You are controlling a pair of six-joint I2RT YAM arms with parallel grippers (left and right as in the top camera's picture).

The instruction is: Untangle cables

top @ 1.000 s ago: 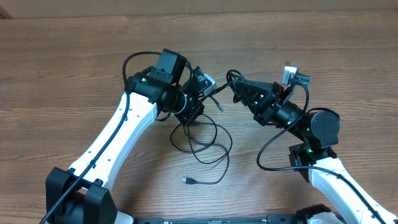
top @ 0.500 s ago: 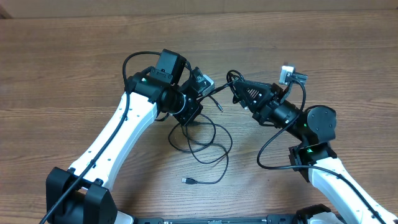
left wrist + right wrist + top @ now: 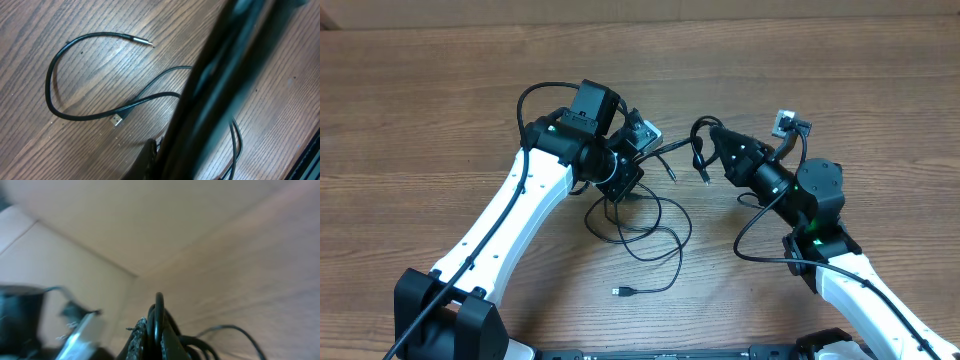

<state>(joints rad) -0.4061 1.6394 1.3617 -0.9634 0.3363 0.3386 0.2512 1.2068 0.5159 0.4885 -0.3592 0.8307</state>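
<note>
Left gripper and right gripper each clamped on cables, near each other mid-table. Slack loops lie toward the arm bases; wood stretches toward far edge.

Left claw and right claw, both closed.

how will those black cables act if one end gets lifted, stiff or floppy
Probably floppy: the cables lie in loose curls on the table, and a plug end dangles below the right gripper. Likely light too, being thin. Crossing loops may drag and snag together.
</note>
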